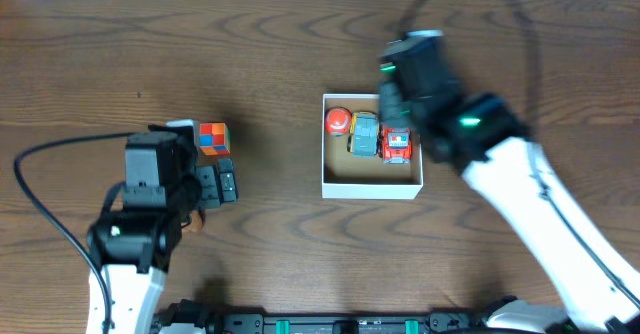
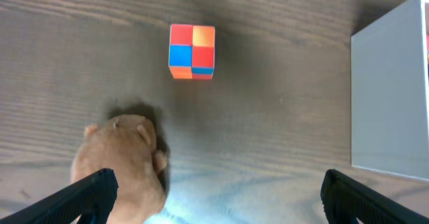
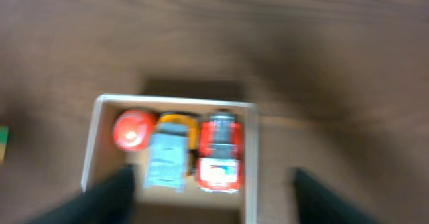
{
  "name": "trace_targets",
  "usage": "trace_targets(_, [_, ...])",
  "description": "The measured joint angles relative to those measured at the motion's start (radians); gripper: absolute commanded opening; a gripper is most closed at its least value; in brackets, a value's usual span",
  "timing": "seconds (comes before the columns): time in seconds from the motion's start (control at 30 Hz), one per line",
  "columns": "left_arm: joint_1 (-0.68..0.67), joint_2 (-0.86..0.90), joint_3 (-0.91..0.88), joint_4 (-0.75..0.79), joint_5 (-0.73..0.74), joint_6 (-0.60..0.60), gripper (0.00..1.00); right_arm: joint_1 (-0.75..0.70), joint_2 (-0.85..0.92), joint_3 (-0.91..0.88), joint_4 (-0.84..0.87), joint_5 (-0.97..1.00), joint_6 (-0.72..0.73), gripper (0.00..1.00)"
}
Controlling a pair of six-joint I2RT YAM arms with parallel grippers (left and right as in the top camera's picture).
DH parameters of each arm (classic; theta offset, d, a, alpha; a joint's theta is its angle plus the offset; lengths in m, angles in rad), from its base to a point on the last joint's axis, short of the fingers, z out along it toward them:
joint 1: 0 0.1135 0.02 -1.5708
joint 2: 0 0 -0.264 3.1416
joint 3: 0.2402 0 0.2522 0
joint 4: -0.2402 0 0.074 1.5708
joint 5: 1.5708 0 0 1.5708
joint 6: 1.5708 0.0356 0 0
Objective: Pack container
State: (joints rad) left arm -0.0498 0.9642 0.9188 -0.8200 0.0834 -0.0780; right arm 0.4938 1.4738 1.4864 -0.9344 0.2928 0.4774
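Observation:
The container (image 1: 370, 186) is a white-walled square box with a tan bottom at the table's middle. It holds a red round toy (image 1: 338, 121), a grey and yellow toy vehicle (image 1: 364, 135) and a red toy truck (image 1: 397, 145). The right wrist view shows the container's wall (image 3: 92, 143) with the same toys inside. My right gripper (image 3: 211, 200) is open and empty above the container. A coloured cube (image 1: 213, 138) lies left of the container and shows in the left wrist view (image 2: 192, 51). My left gripper (image 2: 221, 197) is open, with a tan plush toy (image 2: 124, 160) at its left finger.
The container's white wall (image 2: 392, 90) shows at the right of the left wrist view. The wooden table (image 1: 300, 34) extends on all sides. A black cable (image 1: 40, 214) loops at the left arm.

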Motion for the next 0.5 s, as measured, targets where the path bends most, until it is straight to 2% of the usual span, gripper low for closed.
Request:
trace_targets(0.1, [0.0,0.118,0.156,-0.077,0.0,0.005,0.98,-0.15,-0.068,0.003,-0.087,-0.055,0.045,0.99])
trace_targets(0.27, [0.003,0.347,0.372,-0.09,0.0,0.008,0.98,-0.408,-0.098,0.005,-0.215,-0.162,0.077,0.99])
trace_targets(0.5, [0.021,0.618,0.404,-0.018,-0.001,0.009,0.98,-0.679,-0.093,-0.002,-0.238,-0.246,0.021,0.99])
